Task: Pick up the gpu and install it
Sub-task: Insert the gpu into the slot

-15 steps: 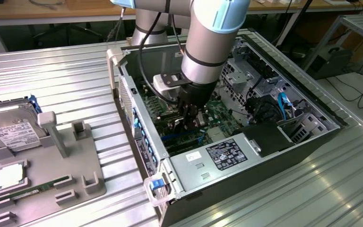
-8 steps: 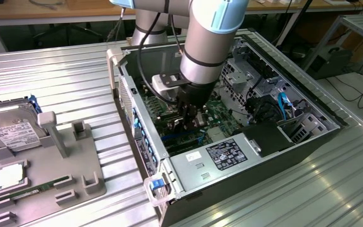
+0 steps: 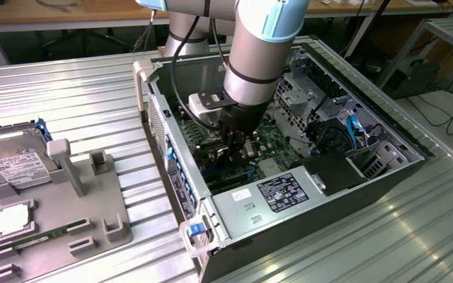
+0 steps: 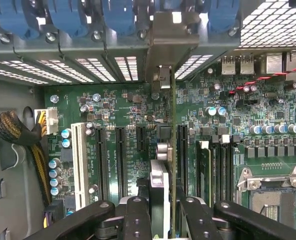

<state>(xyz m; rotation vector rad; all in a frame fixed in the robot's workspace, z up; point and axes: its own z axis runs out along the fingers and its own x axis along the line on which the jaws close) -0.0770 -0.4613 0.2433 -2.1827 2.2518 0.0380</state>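
My fingers [image 4: 138, 220] are clamped on the upper edge of the gpu [image 4: 173, 110], hanging edge-down between them over the motherboard [image 4: 113, 100] slots; light, stiff, fragile, best pinched by bare board edges.

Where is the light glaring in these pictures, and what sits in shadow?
Exterior view: glare streaks the table, the case is shaded inside, beneath the arm. Wrist view: the vent grille glows white, the motherboard is evenly lit, the tool gripping the gpu looks dark.
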